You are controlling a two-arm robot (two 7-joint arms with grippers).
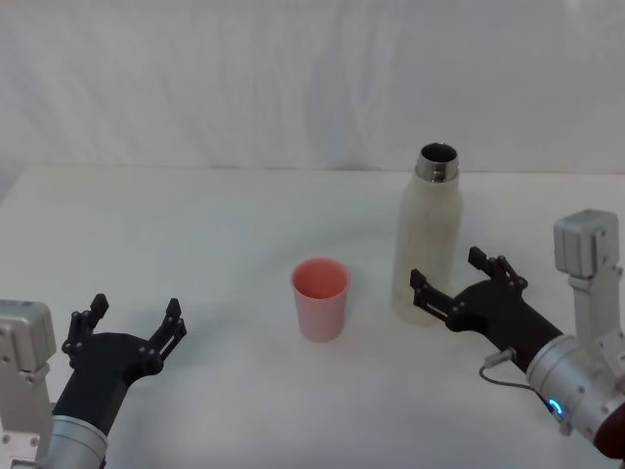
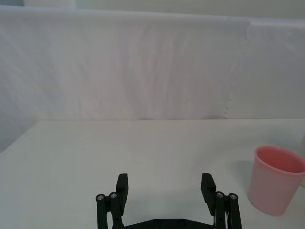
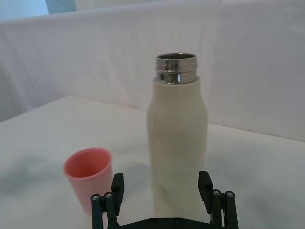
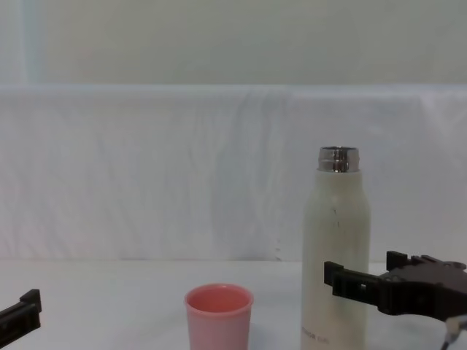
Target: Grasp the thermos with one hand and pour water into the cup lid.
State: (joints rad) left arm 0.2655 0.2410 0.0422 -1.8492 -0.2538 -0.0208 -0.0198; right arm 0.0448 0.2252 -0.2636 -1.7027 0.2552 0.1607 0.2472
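On the white table (image 1: 195, 225), seen from the head camera, the left gripper (image 1: 129, 322) sits at about 8 o'clock, near the front edge. Its two black fingers are spread wide apart with nothing between them. It rests well apart from the other things.

Near the middle of the table stands the cup lid (image 1: 320, 298). It is a small pink cup, standing upright with its open mouth up. Nothing touches it. From the left wrist camera it shows at about 4 o'clock, off to the side of the left gripper's fingers (image 2: 122, 187).

Just beside the cup lid, at about 3 o'clock from it, stands the thermos (image 1: 428, 239). It is tall and cream-white, upright, with its shiny steel neck open at the top.

At about 4 o'clock on the table is the right gripper (image 1: 457, 283). Its black fingers are spread open, in front of the thermos at about mid-height, not yet around it. I cannot tell if they touch the bottle.
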